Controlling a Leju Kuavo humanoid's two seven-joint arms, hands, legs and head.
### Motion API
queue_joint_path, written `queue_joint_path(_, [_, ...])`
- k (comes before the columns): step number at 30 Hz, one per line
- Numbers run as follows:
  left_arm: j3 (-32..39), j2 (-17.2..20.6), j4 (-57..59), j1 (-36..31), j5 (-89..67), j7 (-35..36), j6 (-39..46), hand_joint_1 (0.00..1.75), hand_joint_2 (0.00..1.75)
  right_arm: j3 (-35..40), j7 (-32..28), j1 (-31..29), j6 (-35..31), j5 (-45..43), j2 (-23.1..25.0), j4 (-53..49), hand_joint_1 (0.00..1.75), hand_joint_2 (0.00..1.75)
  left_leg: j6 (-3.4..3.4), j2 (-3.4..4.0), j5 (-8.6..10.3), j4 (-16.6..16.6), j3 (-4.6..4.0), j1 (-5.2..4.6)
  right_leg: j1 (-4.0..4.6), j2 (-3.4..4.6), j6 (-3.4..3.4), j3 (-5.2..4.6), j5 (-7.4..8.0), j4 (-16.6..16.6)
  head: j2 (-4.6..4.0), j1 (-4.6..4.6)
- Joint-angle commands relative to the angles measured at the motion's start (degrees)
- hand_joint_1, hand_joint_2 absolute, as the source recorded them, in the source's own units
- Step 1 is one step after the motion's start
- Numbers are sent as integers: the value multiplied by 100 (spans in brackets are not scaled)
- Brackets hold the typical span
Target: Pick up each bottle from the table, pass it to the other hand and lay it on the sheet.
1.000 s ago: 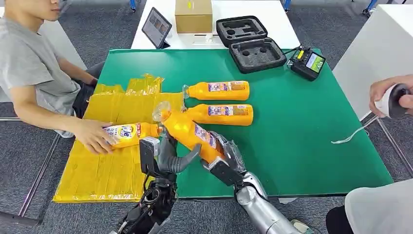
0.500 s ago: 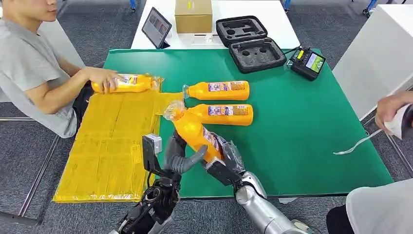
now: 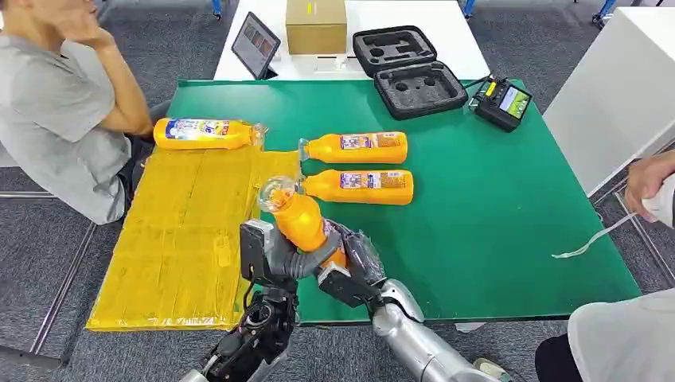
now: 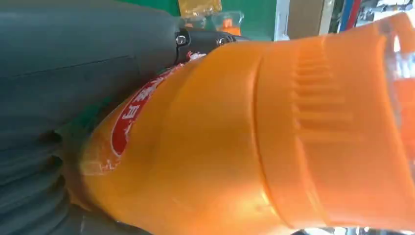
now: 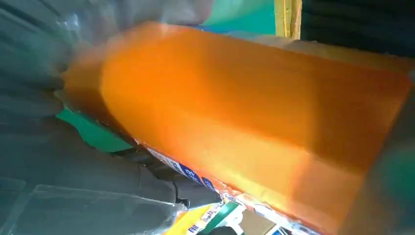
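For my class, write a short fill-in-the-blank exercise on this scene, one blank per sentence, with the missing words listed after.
1. Both hands, left hand and right hand, grip one ____ bottle.
2. The table cloth is ____.
3. Counting bottles lying on the green cloth, untouched by the sheet, gives ____.
4. The sheet is ____.

Missing words: orange; green; two; yellow

**Glossy plastic against matt cloth**

The held bottle [image 3: 305, 223] is smooth, glossy orange plastic with a clear cap and a printed paper-like label. The sheet [image 3: 179, 239] looks like shiny yellow plastic film, creased and crinkled. The table [image 3: 493, 207] carries a matt green cloth-like cover. The right hand [image 3: 354, 263] looks wrapped in clear, wrinkled film; the left hand [image 3: 275, 255] is matt grey plastic. The cardboard box [image 3: 316, 25] is dull brown.
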Motion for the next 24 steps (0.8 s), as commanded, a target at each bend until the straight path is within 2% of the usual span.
queue_joint_path(1, [3,-63,498,-333,-89,-18,119,0,175,407,-26,-31,97,-22,32,144,164,175,-11,-8,-11,0,25,6,5,-1,-9,27,-12,-1,0,2])
queue_joint_path(4, [12,-45,456,-339,-121,-18,100,0,175,413,-26,-48,134,-34,45,171,161,175,-15,-4,-16,-1,36,9,8,6,-12,37,-14,-3,0,2])
queue_joint_path(5, [34,-37,430,-314,-138,-18,83,73,175,424,-26,-70,134,-32,61,199,159,175,-18,-2,-22,5,41,11,10,10,-14,41,-18,1,0,0])
queue_joint_path(6, [45,-48,471,-315,-103,-18,30,159,175,424,-26,-78,131,-45,64,209,152,175,-19,-3,-21,4,42,11,9,9,-15,43,-19,2,0,0])
queue_joint_path(7, [20,-42,516,-322,-74,-18,-66,173,175,431,-26,-76,155,-70,60,198,138,175,-17,-3,-16,1,37,10,9,7,-13,38,-15,-1,0,0])
queue_joint_path(8, [-5,-26,564,-312,-19,-17,-188,175,175,446,-26,-77,158,-89,52,205,134,175,-12,-3,-11,0,25,7,7,5,-9,26,-10,-1,0,2])
queue_joint_path(9, [5,-30,570,-304,48,17,-271,175,175,450,-26,-76,154,-101,48,203,96,175,-10,-3,-8,0,18,6,5,4,-7,19,-7,-2,0,2])
queue_joint_path(10, [15,-29,579,-284,235,168,-523,175,175,455,-26,-77,150,-131,40,204,65,175,-6,-1,-3,-2,10,4,3,3,-5,10,-2,-3,0,0])
queue_joint_path(13, [15,-29,579,-284,235,168,-523,175,175,455,-26,-77,150,-131,40,204,65,175,-6,-1,-4,-2,10,4,4,3,-5,11,-3,-3,0,0])
queue_joint_path(15, [1,-14,555,-263,463,380,-850,175,175,471,-26,-87,132,-164,23,227,23,175,-8,-2,-8,-1,17,5,5,4,-7,19,-6,-2,0,2])
queue_joint_path(16, [-6,-2,524,-252,555,438,-978,175,175,481,-26,-87,136,-186,17,225,17,175,-10,2,-10,-1,22,6,5,9,-8,22,-7,-3,0,0])
queue_joint_path(19, [-29,18,402,-237,780,598,-1244,175,175,527,-26,-132,113,-215,26,290,21,175,-10,-3,-8,-2,20,5,5,3,-8,22,-7,-3,0,0])
queue_joint_path(22, [-62,38,315,-233,853,664,-1314,175,175,562,-26,-169,52,-223,55,347,0,175,-6,2,-3,-1,5,4,3,6,-4,5,-1,-2,0,2])
queue_joint_path(24, [-111,88,202,-218,958,731,-1385,175,175,614,-26,-240,-102,-200,91,501,0,175,-10,2,-9,0,18,3,2,9,-8,17,-7,1,0,2])
